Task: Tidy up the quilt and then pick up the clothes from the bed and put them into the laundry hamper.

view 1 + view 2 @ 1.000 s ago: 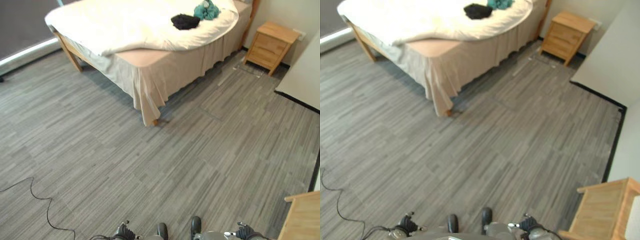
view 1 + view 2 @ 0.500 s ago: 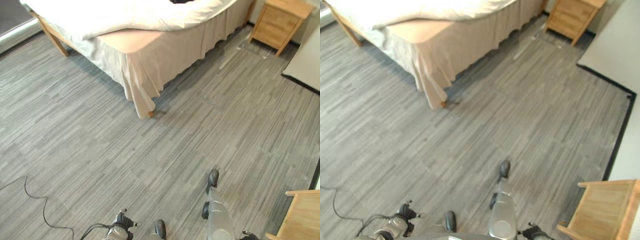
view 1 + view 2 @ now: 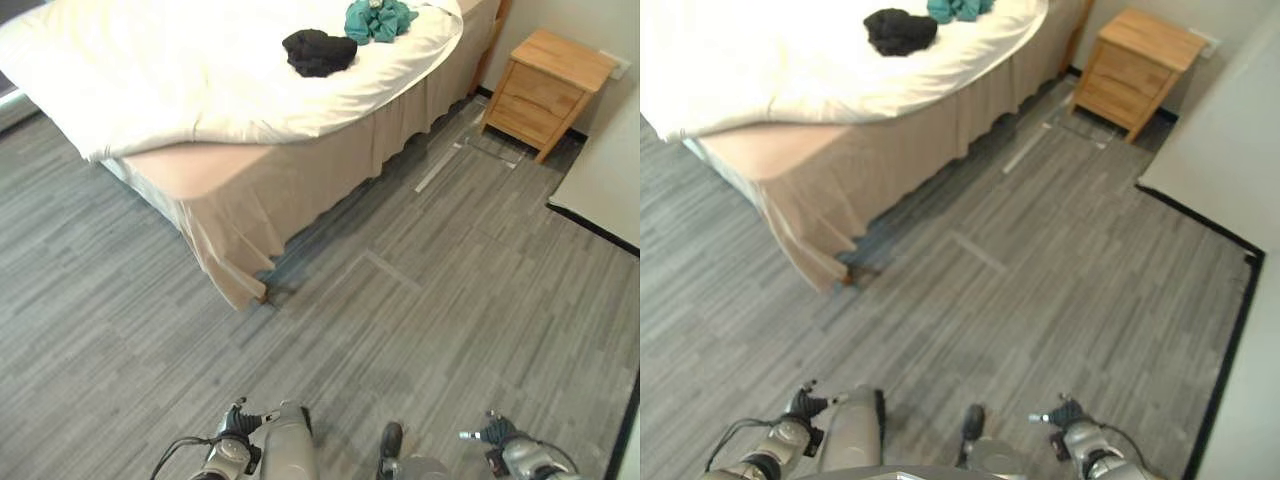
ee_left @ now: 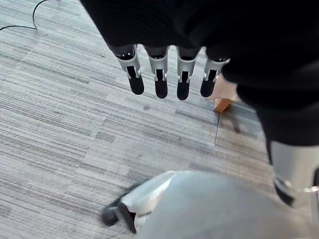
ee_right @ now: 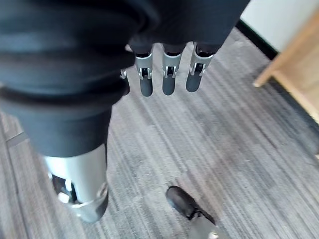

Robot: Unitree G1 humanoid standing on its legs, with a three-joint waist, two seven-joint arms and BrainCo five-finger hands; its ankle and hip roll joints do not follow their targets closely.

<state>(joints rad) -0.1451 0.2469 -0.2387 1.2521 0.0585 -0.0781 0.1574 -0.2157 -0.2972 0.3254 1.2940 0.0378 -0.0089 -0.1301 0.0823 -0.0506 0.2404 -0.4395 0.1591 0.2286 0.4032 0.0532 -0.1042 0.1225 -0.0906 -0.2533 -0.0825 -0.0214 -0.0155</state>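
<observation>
Grey striped plank flooring was spread under everything, and both hands were hung low over it with nothing held. From the left wrist camera, the left hand was seen with its fingers hanging straight and relaxed, not curled round anything; same deal for the right hand, fingers loosely extended over bare floor. Further out, the bed was set well apart from both hands, with a beige skirt draped down its side and a wooden leg seen at the corner. A white quilt was laid across the top, pulled short so one corner of the mattress was left bare. On the quilt, a black garment was bunched near a teal garment, pretty close together. A wooden nightstand was parked just beside the head of the bed.
</observation>
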